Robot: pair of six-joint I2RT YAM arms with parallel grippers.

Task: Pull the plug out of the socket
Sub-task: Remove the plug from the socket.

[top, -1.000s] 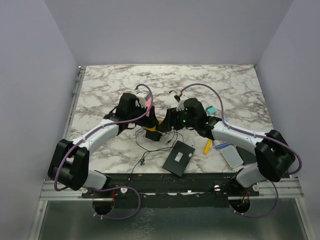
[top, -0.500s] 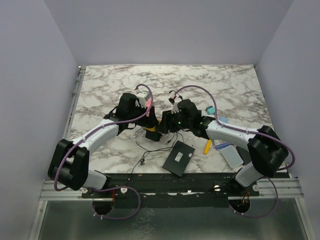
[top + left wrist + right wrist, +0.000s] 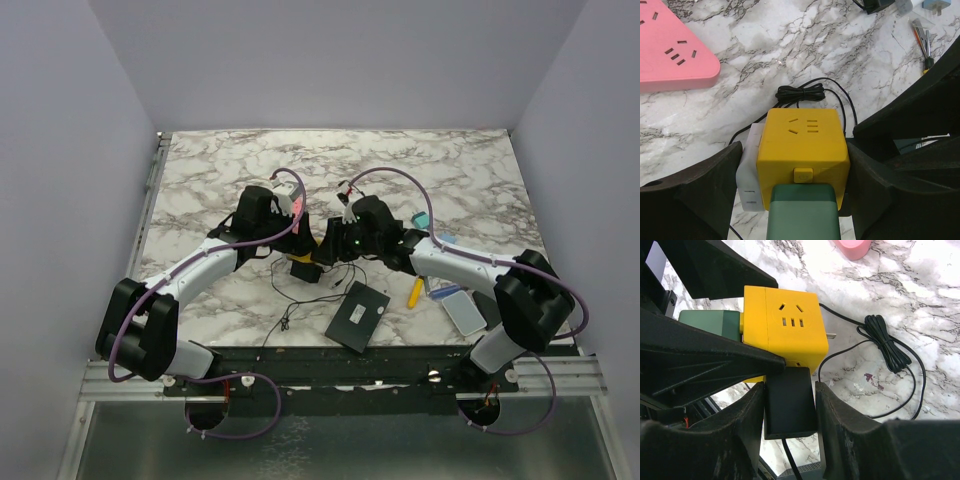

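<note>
A yellow cube socket (image 3: 802, 140) is held above the marble table, also in the right wrist view (image 3: 785, 322) and the top view (image 3: 303, 264). A green plug (image 3: 802, 212) is in its near face and a white adapter (image 3: 750, 170) on its left side. A black plug (image 3: 790, 405) with a thin cable is in another face. My left gripper (image 3: 795, 170) is shut on the cube, one finger against the white adapter and one against the yellow side. My right gripper (image 3: 790, 407) is shut on the black plug, its fingers (image 3: 850, 435) flanking it.
A coiled black cable (image 3: 887, 342) lies beside the cube. A pink power strip (image 3: 670, 50) lies beyond it. A black box (image 3: 358, 315), a yellow tool (image 3: 415, 292), a white and blue item (image 3: 463, 312) and a teal piece (image 3: 421, 220) lie near the right arm.
My right gripper has closed on the black plug, beside the left gripper. The left arm and the cube have not moved.
</note>
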